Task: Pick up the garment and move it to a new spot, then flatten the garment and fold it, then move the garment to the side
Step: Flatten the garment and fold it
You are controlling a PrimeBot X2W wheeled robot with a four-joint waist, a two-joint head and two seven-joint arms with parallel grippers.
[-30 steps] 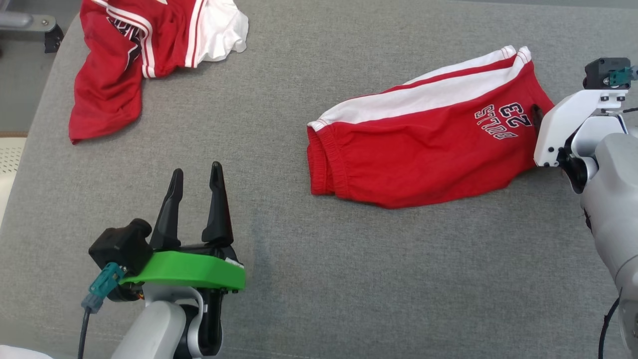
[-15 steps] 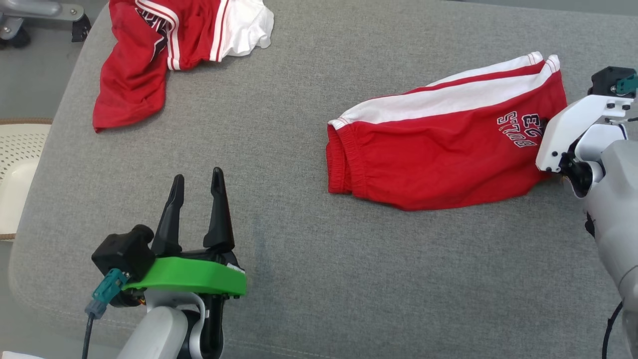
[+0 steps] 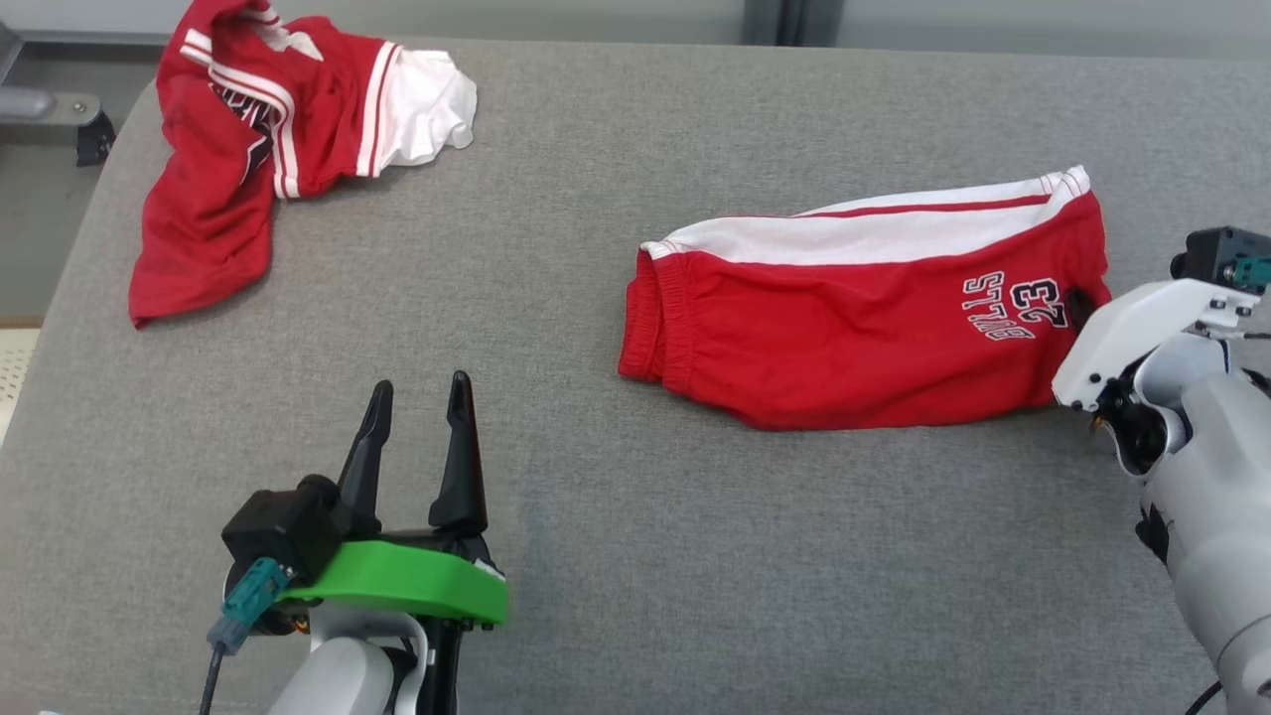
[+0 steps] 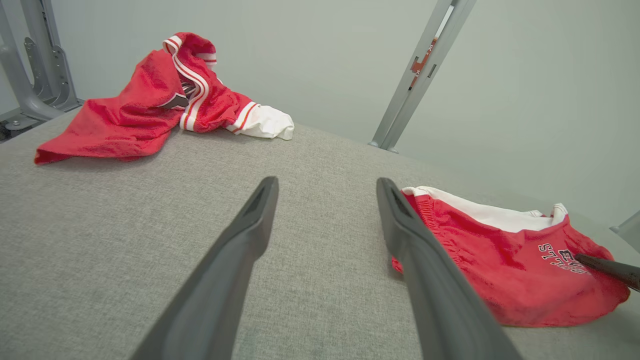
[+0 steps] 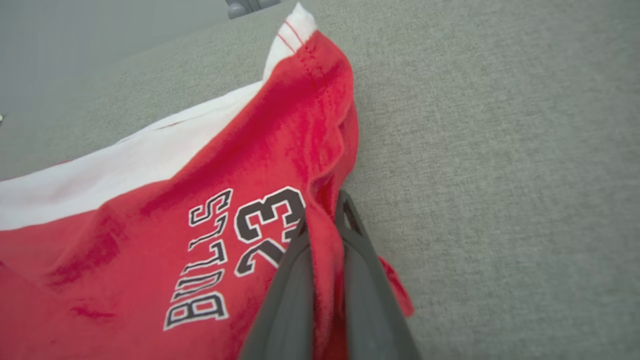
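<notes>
Right jaws clamped red Bulls shorts (image 3: pixel 854 328) at three o'clock hem; left jaws wide, empty; right arm moving level

"BULLS" and "23" printed on red shorts (image 5: pixel 150 240)

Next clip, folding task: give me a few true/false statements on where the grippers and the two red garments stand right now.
1. The right gripper is shut on a pinch of the shorts beside the 23 print. True.
2. The left gripper holds the jersey. False: it is open and empty, over the bare grey surface.
3. A white stripe runs along the shorts' far edge. True.
4. The jersey overlaps the shorts. False: they lie apart, the jersey crumpled at the far left.
</notes>
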